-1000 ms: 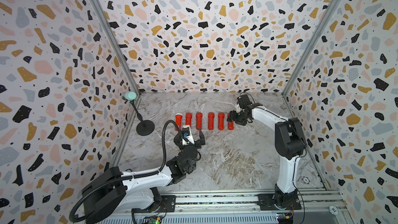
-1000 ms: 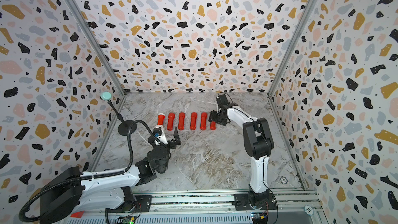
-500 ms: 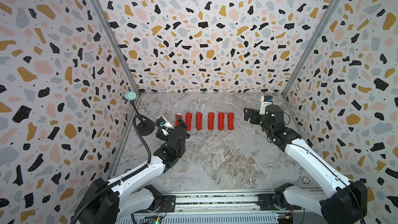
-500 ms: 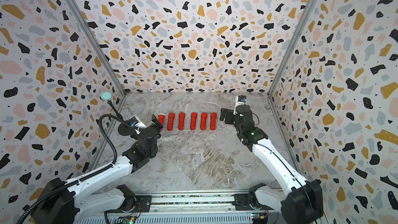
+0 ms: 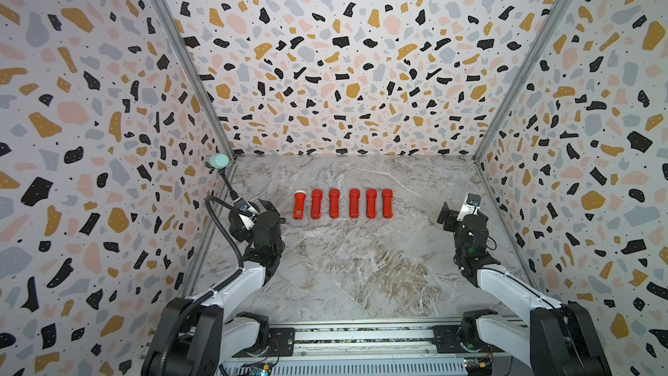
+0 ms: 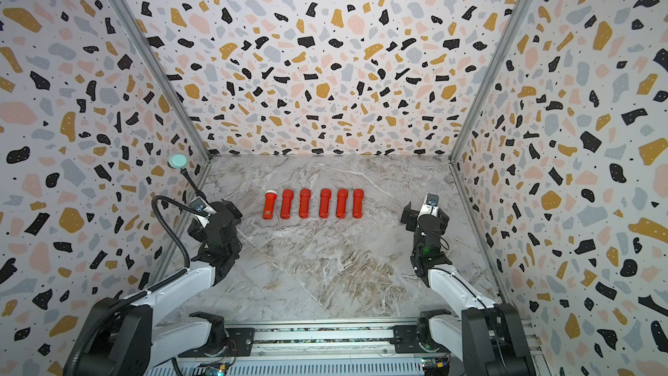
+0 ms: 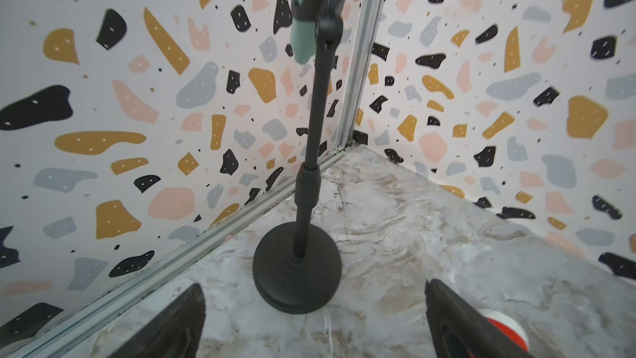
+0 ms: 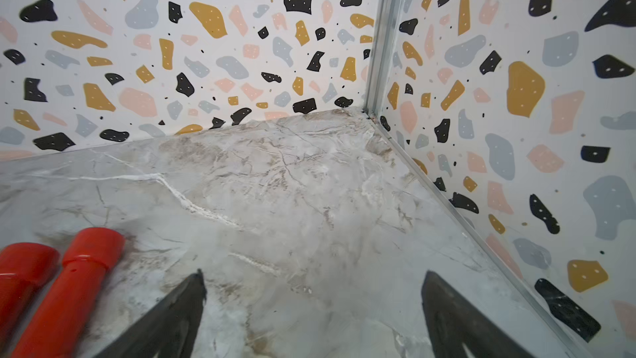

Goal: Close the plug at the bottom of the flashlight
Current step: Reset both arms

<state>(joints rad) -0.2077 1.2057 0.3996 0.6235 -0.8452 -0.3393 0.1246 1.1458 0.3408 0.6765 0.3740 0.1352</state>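
**Row of flashlights and the two grippers.** Six red flashlights [image 5: 343, 205] lie side by side in a straight row on the marble counter [image 5: 361, 269]. In both top views the row sits mid-frame, toward the back wall, with each flashlight's long axis running away from the camera. No gripper touches any of them. The leftmost flashlight [image 5: 299, 205] shows a white face at its far end and a small label near its close end. The other five look plain red. The plug ends are too small to judge in the top views.

**Left side.** The left gripper [image 5: 265, 209] hangs at the left of the frame. It is near the leftmost flashlight but apart from it, and it is turned toward the back left corner. In the left wrist view the left gripper [image 7: 313, 284] has its jaws spread wide and empty. They frame the round base of a black stand [image 7: 297, 277] that carries a teal head. The white face of the leftmost flashlight [image 7: 502, 327] shows at the lower right of that frame, partly behind one finger.

**Right side.** The right gripper [image 5: 457, 211] hangs at the right of the frame, well apart from the rightmost flashlight [image 5: 387, 204]. In the right wrist view the right gripper [image 8: 313, 273] is spread wide over bare counter and grasps nothing. Two of the flashlights lie at the lower left of that frame, beside one finger and clear of it.
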